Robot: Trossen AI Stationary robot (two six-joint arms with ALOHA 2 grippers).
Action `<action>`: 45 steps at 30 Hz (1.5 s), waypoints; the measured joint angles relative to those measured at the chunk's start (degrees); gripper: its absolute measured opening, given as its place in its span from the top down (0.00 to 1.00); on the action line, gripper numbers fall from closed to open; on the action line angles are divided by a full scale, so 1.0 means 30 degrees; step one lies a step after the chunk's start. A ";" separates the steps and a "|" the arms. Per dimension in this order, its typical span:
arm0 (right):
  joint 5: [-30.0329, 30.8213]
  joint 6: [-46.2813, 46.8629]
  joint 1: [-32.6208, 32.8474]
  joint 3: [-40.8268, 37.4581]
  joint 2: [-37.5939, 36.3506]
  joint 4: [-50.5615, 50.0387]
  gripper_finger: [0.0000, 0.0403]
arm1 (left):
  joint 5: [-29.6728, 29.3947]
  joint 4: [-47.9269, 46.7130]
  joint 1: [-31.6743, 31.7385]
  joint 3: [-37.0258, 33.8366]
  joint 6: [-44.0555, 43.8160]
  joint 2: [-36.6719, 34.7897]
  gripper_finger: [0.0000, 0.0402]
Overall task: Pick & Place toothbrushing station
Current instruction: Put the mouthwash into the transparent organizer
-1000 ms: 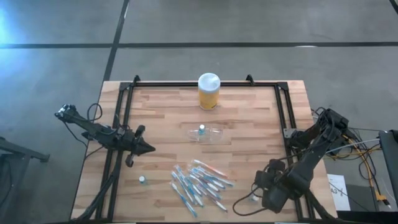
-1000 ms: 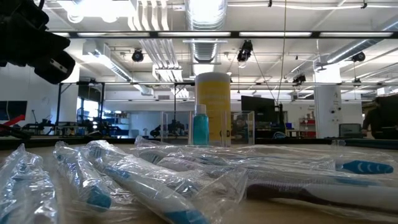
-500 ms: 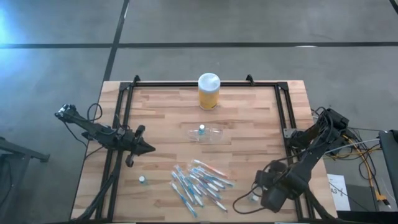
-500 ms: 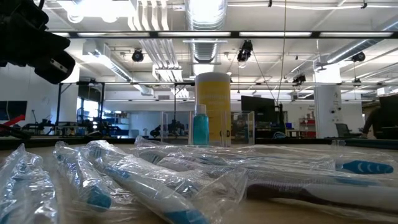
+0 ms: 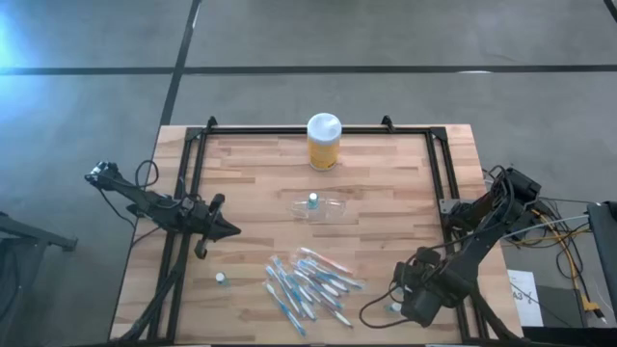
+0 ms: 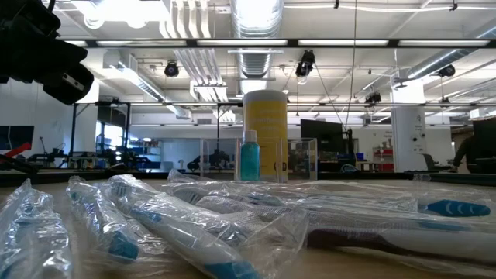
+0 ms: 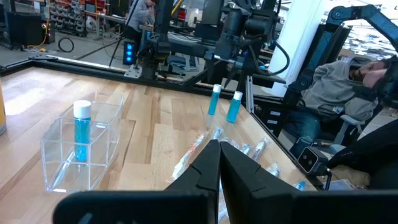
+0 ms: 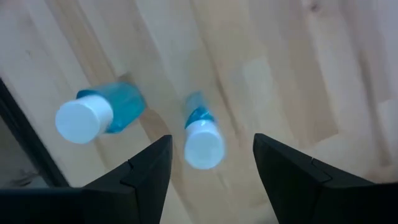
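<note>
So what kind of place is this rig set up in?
Most likely a robotics lab or workshop: exposed ceiling ducts with strip lighting, rows of workbenches and equipment beyond the table, and a bare concrete floor.

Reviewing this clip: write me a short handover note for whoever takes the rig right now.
Left gripper: shut, empty, waiting at the table's left edge.
Right gripper: open, above two small blue bottles at the table's front right; nothing held.
Clear holder: mid-table, one blue bottle standing in it. Yellow jar behind it.
Wrapped toothbrushes: piled in front. Another bottle front left.
Left: the other bottles and the brushes are not in the holder.
</note>
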 joint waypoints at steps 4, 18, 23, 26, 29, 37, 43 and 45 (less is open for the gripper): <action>-0.0237 0.0005 -0.0044 -0.0553 0.0000 0.0710 0.46 | 0.0000 -0.0049 0.0007 0.0000 0.0007 0.0000 0.97; -0.0375 -0.0084 -0.0059 -0.1360 0.0000 0.0953 0.46 | 0.0000 -0.0100 0.0000 0.0000 0.0007 0.0005 0.97; -0.0368 -0.0588 -0.0059 -0.0923 0.0000 0.1207 0.46 | 0.0000 -0.0107 0.0001 0.0000 0.0000 0.0000 0.97; -0.0368 -0.0702 -0.0059 -0.0810 0.0000 0.1202 0.46 | 0.0000 -0.0107 0.0000 0.0000 0.0001 0.0000 0.97; -0.0367 -0.0666 -0.0059 -0.0845 0.0000 0.1248 0.49 | 0.0000 -0.0112 0.0000 0.0000 0.0005 0.0002 0.97; -0.0361 -0.0714 -0.0154 -0.1299 0.0000 0.1600 0.69 | -0.0007 -0.0115 0.0007 0.0000 0.0000 0.0007 0.97; -0.0353 -0.0869 -0.0168 -0.1299 0.0000 0.1689 0.78 | -0.0005 -0.0122 0.0000 0.0000 0.0019 0.0000 0.97; -0.0414 -0.0887 -0.0168 -0.1299 -0.0001 0.1682 0.78 | -0.0001 -0.0122 0.0001 0.0000 0.0015 0.0001 0.97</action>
